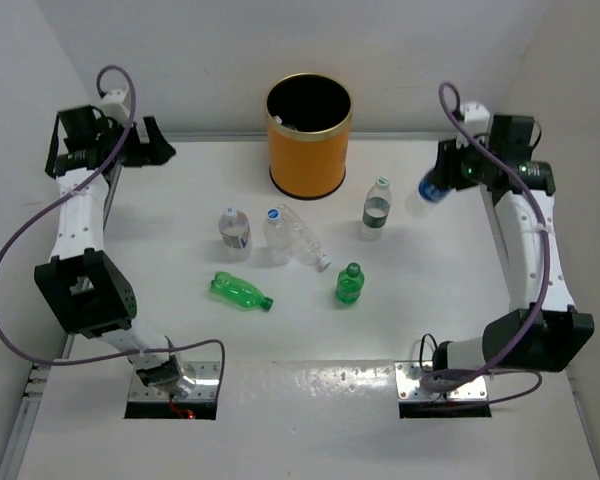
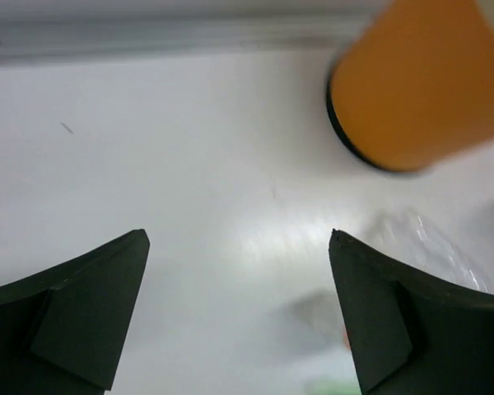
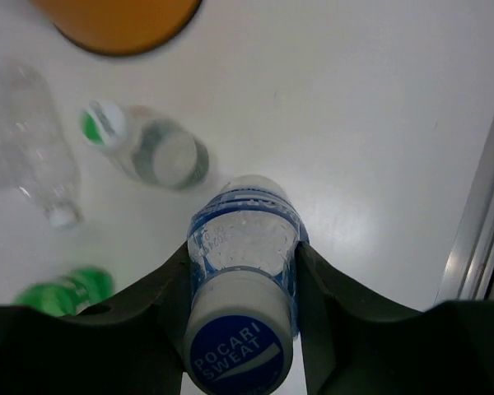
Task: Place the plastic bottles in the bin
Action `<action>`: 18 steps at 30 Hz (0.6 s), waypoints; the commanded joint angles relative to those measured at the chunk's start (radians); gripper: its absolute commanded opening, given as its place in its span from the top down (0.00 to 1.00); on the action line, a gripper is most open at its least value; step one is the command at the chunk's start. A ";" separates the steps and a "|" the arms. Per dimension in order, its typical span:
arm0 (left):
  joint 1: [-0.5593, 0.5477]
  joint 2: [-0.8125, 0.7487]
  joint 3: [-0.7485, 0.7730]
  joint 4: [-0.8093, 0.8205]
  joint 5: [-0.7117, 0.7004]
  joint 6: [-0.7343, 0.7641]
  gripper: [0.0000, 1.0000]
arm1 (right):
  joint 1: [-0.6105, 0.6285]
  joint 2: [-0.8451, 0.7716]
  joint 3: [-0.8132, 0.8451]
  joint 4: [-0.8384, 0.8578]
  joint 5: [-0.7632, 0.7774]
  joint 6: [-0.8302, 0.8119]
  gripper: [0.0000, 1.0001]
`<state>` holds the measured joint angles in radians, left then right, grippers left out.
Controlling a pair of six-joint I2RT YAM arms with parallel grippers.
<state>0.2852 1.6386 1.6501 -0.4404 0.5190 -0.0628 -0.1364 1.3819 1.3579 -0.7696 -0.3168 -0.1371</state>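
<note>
Top external view: my right hand (image 1: 438,183) is at the far right of the desk (image 1: 170,230), to the right of the bin (image 1: 309,155). It is clamped on the blue-labelled bottle (image 1: 430,189). Right wrist view confirms it: both fingers (image 3: 169,288) press the bottle's sides, and the round end printed POCARI SWEAT faces the camera. The bottle is off the desk, not in the bin.

My left hand (image 1: 152,146) is at the far left corner, well apart from all bottles. Left wrist view shows its fingers (image 2: 90,304) spread wide with nothing between them, only bare desk, and the orange bin wall at upper right.

The bin stands upright at far centre with its dark inside showing. A small pale bit sits near its rim; I cannot tell what it is.

Six more bottles are on the desk in front of the bin:
- clear labelled bottle (image 1: 234,229), left of centre
- clear blue-capped bottle (image 1: 296,238), upright just beside it
- clear bottle, lying on its side
- green-capped bottle (image 1: 377,208), upright, nearest my right hand
- green lying bottle (image 1: 239,291), nearer the bases
- green upright bottle (image 1: 350,285), also nearer the bases
</note>
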 commanded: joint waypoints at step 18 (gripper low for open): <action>-0.184 -0.491 -0.510 -0.202 0.095 0.483 0.01 | 0.448 0.609 0.917 0.520 0.195 0.338 1.00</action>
<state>0.1333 1.1900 1.1660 -0.6456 0.6495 0.3824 0.2714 1.9320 2.2131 -0.3260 -0.2138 0.2035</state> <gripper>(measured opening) 0.992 0.447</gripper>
